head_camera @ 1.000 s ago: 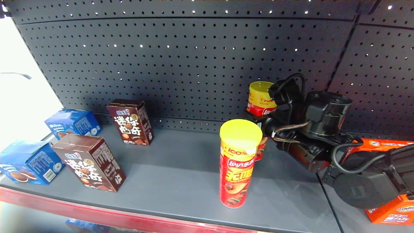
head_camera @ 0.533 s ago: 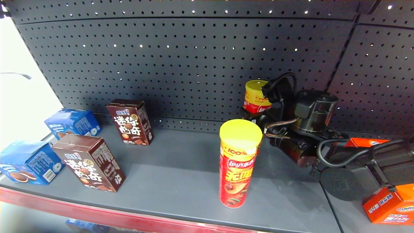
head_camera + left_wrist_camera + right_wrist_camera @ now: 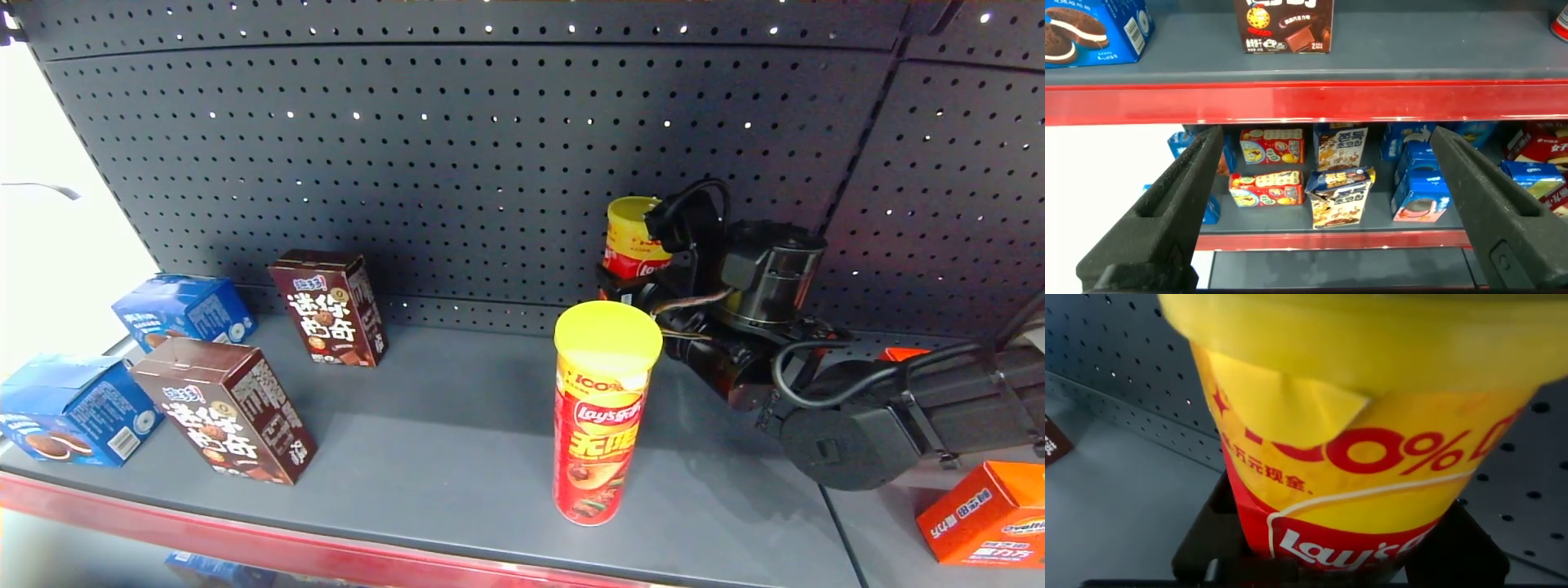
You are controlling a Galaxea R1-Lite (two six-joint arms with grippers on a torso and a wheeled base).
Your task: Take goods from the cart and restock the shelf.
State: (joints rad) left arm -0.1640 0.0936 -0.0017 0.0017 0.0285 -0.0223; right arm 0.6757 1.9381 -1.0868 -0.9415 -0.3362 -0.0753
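Observation:
A tall red chips can with a yellow lid [image 3: 604,408] stands upright near the middle of the grey shelf [image 3: 449,441]. Behind it, close to the pegboard, a second chips can [image 3: 633,237] [image 3: 1372,433] is upright in my right gripper [image 3: 624,286] [image 3: 1339,559], which is shut on its middle. The right arm comes in from the right. My left gripper [image 3: 1327,212] hangs open below the shelf's red front edge [image 3: 1306,102], with nothing between its fingers [image 3: 1167,220].
Two brown cookie boxes [image 3: 331,309] [image 3: 229,408] and two blue boxes [image 3: 184,310] [image 3: 69,408] stand on the shelf's left part. An orange box [image 3: 984,514] lies at the right front. The pegboard [image 3: 490,163] closes the back. Packed goods [image 3: 1339,175] fill the lower shelf.
My right gripper has carried the held can to the left and farther back toward the pegboard. The arm has drawn off the orange box. The standing can has not moved.

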